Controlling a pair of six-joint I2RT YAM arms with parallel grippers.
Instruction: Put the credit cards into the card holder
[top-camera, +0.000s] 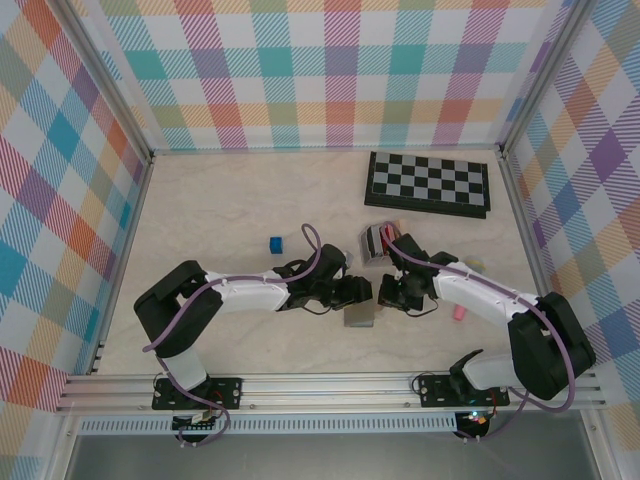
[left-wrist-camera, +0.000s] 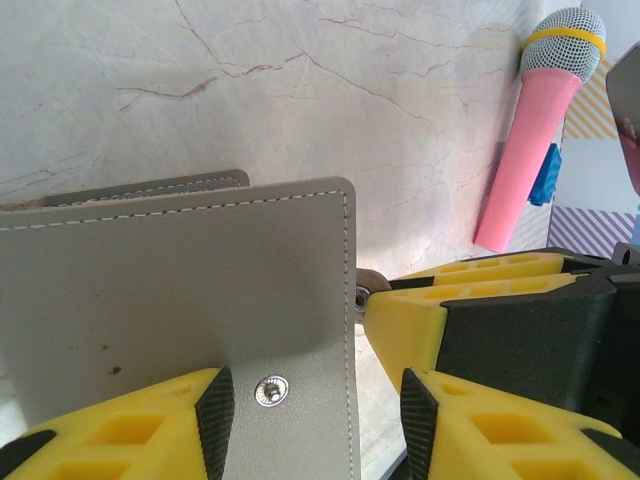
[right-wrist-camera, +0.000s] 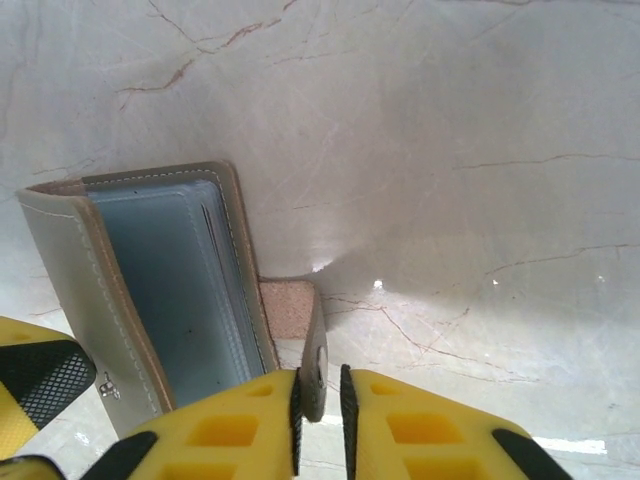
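The grey, pale-stitched card holder (top-camera: 360, 315) lies at the near middle of the table (top-camera: 230, 210), between my pincers. The right wrist view shows it open with bluish clear sleeves and my right pincer (right-wrist-camera: 318, 395) a little parted around its strap tab (right-wrist-camera: 314, 350). The left wrist view shows the outer cover with a snap stud and my left pincer (left-wrist-camera: 310, 405) astride it, clamping or not I cannot tell; bare marble lies beyond its edges, with a pink microphone (left-wrist-camera: 535, 150) near.

Grey card holder (left-wrist-camera: 180, 300) below parted L jaws, pink mic (left-wrist-camera: 530, 140) well apart.
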